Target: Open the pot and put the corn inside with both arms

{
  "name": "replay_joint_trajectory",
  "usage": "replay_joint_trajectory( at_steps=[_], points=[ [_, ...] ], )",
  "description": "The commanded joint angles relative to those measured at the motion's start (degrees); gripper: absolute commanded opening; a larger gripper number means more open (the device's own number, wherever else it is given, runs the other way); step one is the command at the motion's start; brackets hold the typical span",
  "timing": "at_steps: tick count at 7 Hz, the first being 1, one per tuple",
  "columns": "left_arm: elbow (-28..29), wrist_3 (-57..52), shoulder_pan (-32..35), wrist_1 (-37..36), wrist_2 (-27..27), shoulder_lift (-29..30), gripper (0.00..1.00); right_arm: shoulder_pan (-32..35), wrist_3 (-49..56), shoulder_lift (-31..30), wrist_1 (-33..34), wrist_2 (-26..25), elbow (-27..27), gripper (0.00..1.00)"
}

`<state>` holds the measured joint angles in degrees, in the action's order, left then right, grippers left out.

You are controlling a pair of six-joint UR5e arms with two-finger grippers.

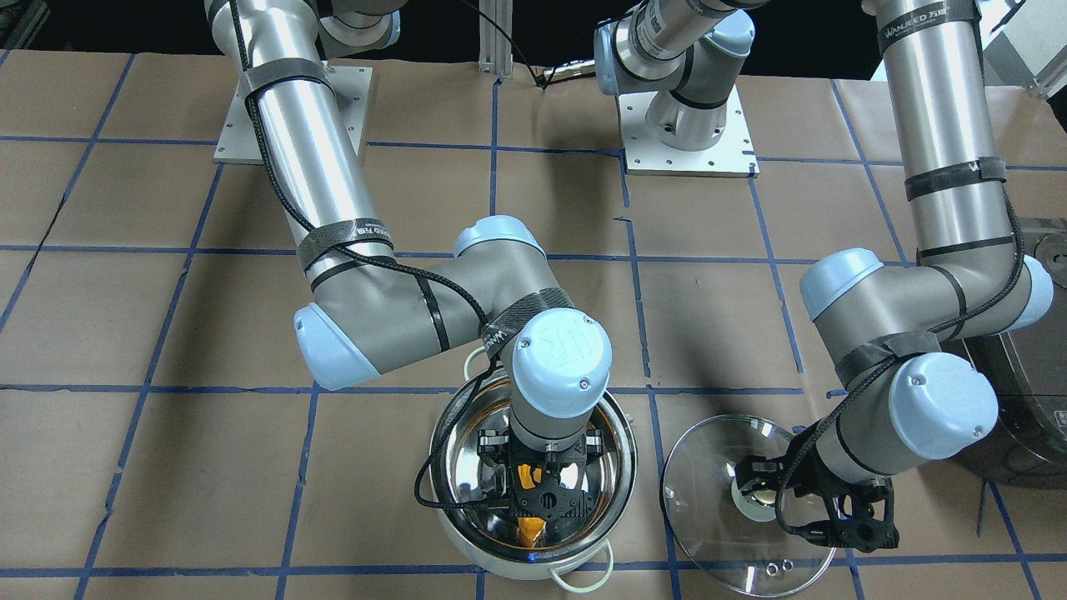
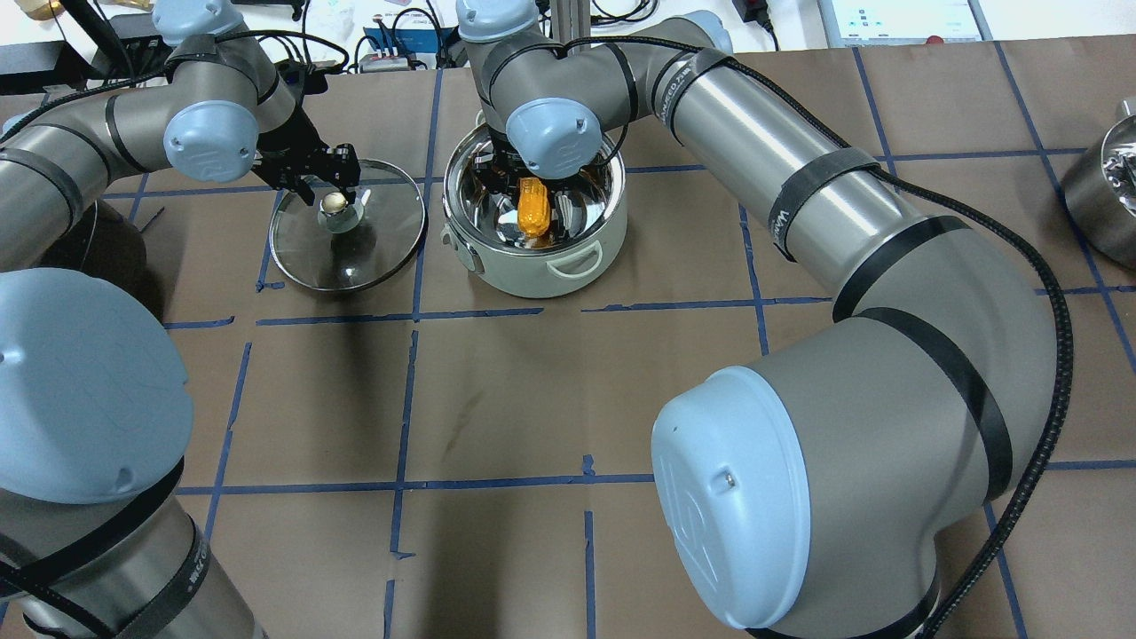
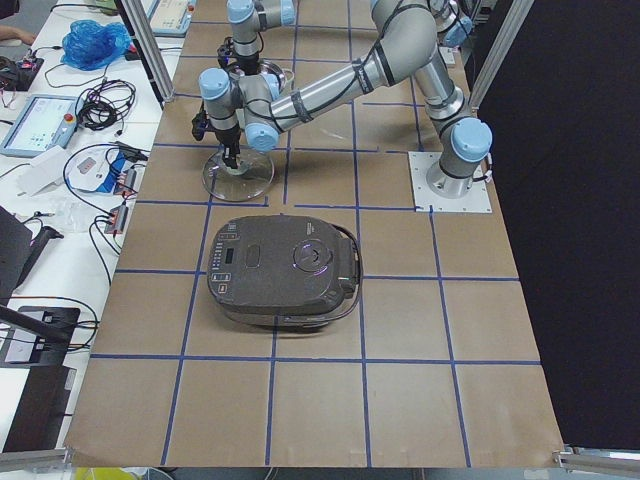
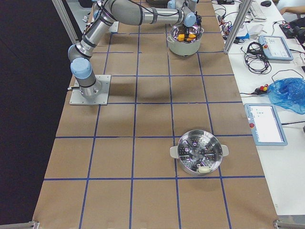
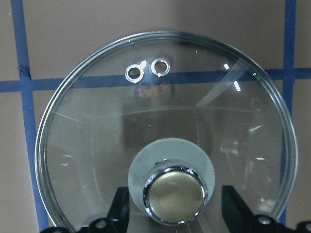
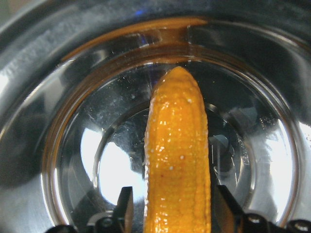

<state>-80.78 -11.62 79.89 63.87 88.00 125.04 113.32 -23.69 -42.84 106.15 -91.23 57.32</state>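
Corn (image 6: pixel 177 155) in pot (image 2: pixel 524 275), btwn parted R end effector (image 6: pixel 174 196), L end effector (image 5: pixel 175 196) parted

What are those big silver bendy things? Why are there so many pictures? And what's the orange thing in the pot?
Those are two robot arms, the left arm and the right arm, fixed on a table covered in brown paper. All six pictures show one moment. Four cameras look from around the table: front, above, and each end. Two small cameras ride on the wrists. The pot stands open; its glass lid lies flat beside it. The left gripper is open around the lid's knob. The right gripper reaches into the pot with the orange toy corn between its fingers; whether it squeezes it, I cannot tell. A dark rice cooker and a second steel pot sit farther off.
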Motion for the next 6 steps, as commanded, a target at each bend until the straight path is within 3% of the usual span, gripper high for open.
replay_joint_trajectory(
  at_steps=[1,4,6],
  points=[
    [1.32,0.1,0.0,5.78,0.5,-3.81,1.0,-0.64,0.92,-4.76,-1.02,0.08,0.42,1.0],
    [1.42,1.41,1.92,15.21,0.86,-13.31,1.0,-6.33,3.37,-20.48,-15.33,0.0,3.74,1.0],
    [1.42,4.67,5.7,26.25,0.94,-21.99,1.0,-11.96,9.16,-34.6,-19.99,-0.35,16.43,0.93]
  ],
)
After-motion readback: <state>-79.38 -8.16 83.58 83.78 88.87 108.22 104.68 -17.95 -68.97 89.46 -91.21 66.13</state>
